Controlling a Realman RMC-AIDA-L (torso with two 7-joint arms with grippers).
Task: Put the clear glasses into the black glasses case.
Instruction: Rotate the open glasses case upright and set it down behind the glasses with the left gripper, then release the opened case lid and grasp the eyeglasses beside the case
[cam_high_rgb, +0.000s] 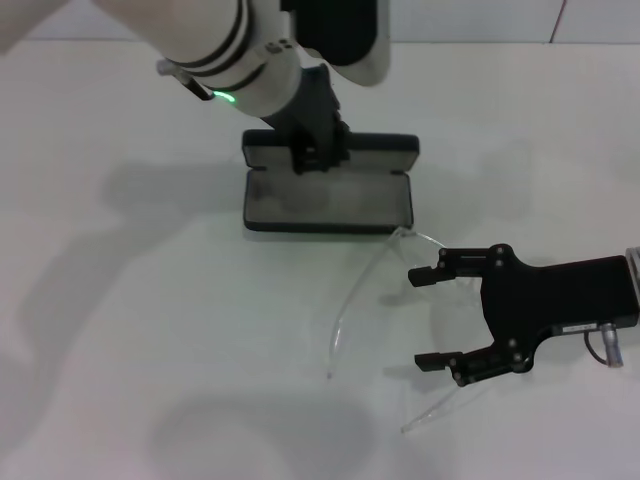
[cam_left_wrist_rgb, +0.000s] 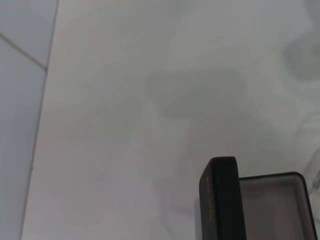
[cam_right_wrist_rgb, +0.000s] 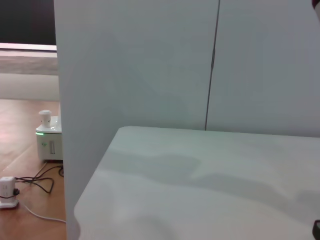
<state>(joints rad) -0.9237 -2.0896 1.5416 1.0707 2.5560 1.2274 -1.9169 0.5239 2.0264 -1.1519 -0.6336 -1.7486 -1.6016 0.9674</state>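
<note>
The slim black hard-shell glasses case (cam_high_rgb: 328, 188) lies open on the white table (cam_high_rgb: 120, 330), grey lining up — the left gripper (cam_high_rgb: 318, 155) sits at its raised lid, fingers too dark to read. The transparent wraparound glasses (cam_high_rgb: 372, 290) lie just in front, faint, between the right gripper (cam_high_rgb: 428, 318)'s spread fingers.

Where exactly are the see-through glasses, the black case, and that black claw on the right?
clear glasses (cam_high_rgb: 352, 292): head view, on the curved lens edge.
black glasses case (cam_high_rgb: 325, 197): head view, on the grey lining of the open tray.
right gripper (cam_high_rgb: 427, 318): head view, midway between its open fingertips.
</note>
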